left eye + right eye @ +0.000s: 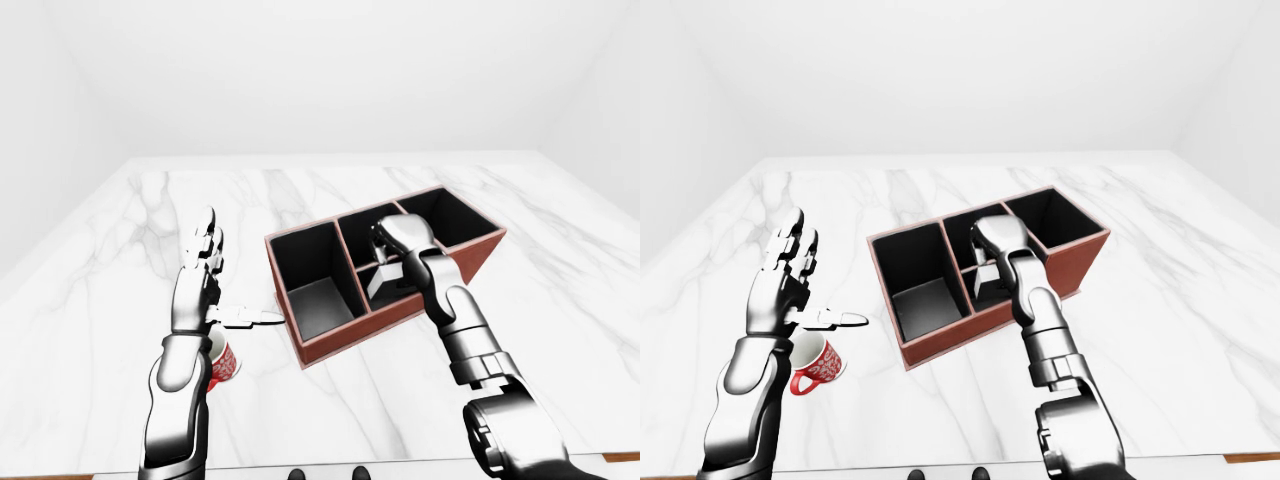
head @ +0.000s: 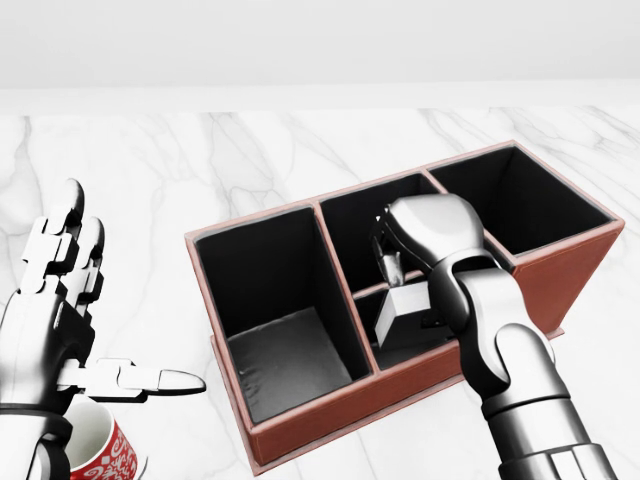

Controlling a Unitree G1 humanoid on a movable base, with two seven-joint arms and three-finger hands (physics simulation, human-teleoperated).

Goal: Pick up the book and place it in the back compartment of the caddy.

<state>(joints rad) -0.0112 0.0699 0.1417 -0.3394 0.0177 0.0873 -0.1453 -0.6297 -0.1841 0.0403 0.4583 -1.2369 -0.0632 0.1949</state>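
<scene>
The caddy [image 2: 320, 405] is a brown box with black insides: one big compartment at the left, a middle part split in two, and one compartment at the right. My right hand [image 2: 392, 268] hangs over the middle part, its fingers curled down on the top of a flat grey book [image 2: 400, 315]. The book stands nearly upright and reaches down into the lower of the two middle compartments, beside the divider. My left hand [image 2: 90, 330] is open left of the caddy, fingers up and thumb pointing right, holding nothing.
A red and white patterned mug [image 1: 818, 365] stands on the white marble table [image 2: 200, 160] just below my left hand. The table's bottom edge runs close under my arms in the eye views.
</scene>
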